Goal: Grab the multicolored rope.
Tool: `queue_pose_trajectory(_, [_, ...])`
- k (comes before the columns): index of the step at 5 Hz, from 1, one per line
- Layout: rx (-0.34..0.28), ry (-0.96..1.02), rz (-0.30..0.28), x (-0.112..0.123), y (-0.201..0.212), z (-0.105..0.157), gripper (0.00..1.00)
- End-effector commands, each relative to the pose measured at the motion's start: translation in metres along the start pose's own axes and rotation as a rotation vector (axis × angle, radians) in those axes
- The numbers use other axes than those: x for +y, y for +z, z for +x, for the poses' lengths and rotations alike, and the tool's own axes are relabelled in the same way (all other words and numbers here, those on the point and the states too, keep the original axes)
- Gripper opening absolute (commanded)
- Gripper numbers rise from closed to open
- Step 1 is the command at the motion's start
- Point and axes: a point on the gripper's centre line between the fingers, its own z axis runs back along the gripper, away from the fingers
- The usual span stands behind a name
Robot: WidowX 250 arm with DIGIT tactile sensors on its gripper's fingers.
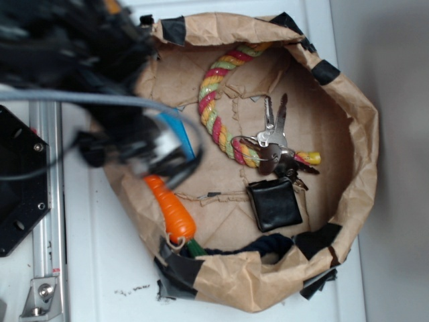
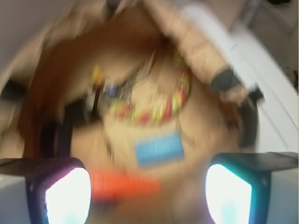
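The multicolored rope of pink-red, yellow and green strands curves across the floor of a brown paper bin, from the back rim to a yellow-tipped end near the keys. In the blurred wrist view the rope shows as a coloured arc ahead. My gripper is open, its two bright pads wide apart with nothing between them. In the exterior view the arm is a dark blur over the bin's left side, above the carrot and well left of the rope.
An orange carrot lies at the bin's left wall. A bunch of keys rests over the rope's lower end, with a black wallet just below. A blue card sits under the arm. A dark rope lies at the front wall.
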Motion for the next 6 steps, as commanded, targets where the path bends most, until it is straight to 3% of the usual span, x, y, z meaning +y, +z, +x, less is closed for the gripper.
queue_pose_trajectory(1, [0.067, 0.241, 0.095, 0.001, -0.072, 0.033, 1.0])
queue_pose_trajectory(2, [0.096, 0.346, 0.139, 0.018, -0.089, 0.035, 1.0])
queue_pose_trajectory(3, [0.101, 0.409, 0.145, 0.045, -0.093, 0.038, 1.0])
queue_pose_trajectory(4, [0.114, 0.411, 0.154, 0.052, -0.1, 0.038, 1.0])
queue_pose_trajectory(6, [0.163, 0.393, 0.175, 0.038, -0.132, 0.043, 1.0])
